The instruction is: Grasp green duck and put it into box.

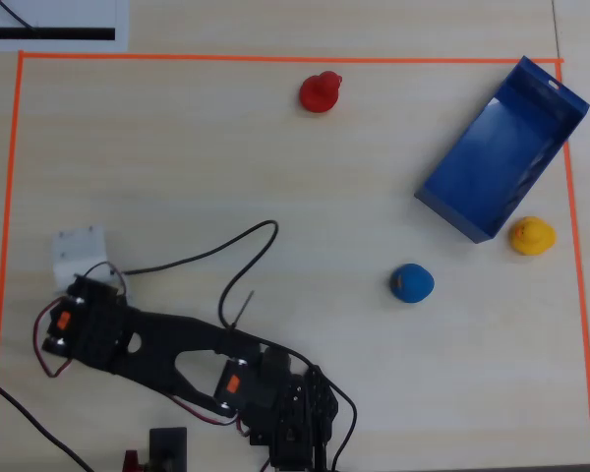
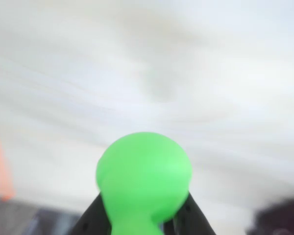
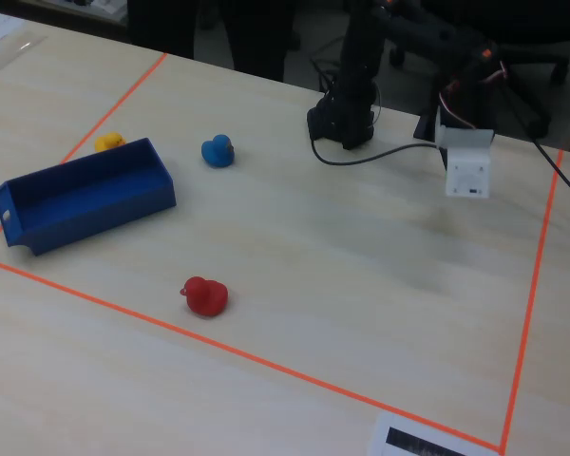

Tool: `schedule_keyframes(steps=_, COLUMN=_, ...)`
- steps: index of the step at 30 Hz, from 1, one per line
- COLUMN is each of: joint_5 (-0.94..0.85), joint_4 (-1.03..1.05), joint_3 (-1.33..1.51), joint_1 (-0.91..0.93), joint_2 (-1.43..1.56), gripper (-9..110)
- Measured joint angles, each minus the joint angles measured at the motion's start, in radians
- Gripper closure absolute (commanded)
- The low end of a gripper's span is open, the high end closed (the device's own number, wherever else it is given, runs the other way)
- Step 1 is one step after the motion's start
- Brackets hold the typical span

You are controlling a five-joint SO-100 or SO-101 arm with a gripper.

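While unlabelled, green duck (image 2: 143,181) fills gripper (image 2: 146,215).

This looks like an office or lab corner set up for robot trials. A pale wood-grain table (image 3: 361,256) carries an orange tape border (image 3: 294,369) marking a work area, and loose cables (image 1: 192,258) trail over it. At the fixed view's top edge, office chair bases (image 3: 541,66) stand on grey floor.

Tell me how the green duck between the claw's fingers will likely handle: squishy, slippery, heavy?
The green duck looks smooth and rounded, so it may slip or twist. It is small beside the claw, so probably light. Its rubbery look suggests some give, though the blurred wrist view shows no denting.
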Motion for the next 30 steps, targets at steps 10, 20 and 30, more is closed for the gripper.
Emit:
schedule_keyframes(steps=10, joint_5=-0.492, joint_4=-0.083, joint_3=-0.259, joint_1=0.831, joint_2=0.225, gripper=101)
schedule_keyframes(steps=20, joint_5=-0.71, joint_4=-0.535, joint_3=-0.313, joint_1=1.562, joint_2=0.038, gripper=101)
schedule_keyframes(steps=30, joint_5=-0.739, joint_4=-0.664, joint_3=-0.488, joint_1=1.798, joint_2=-0.29, gripper=101)
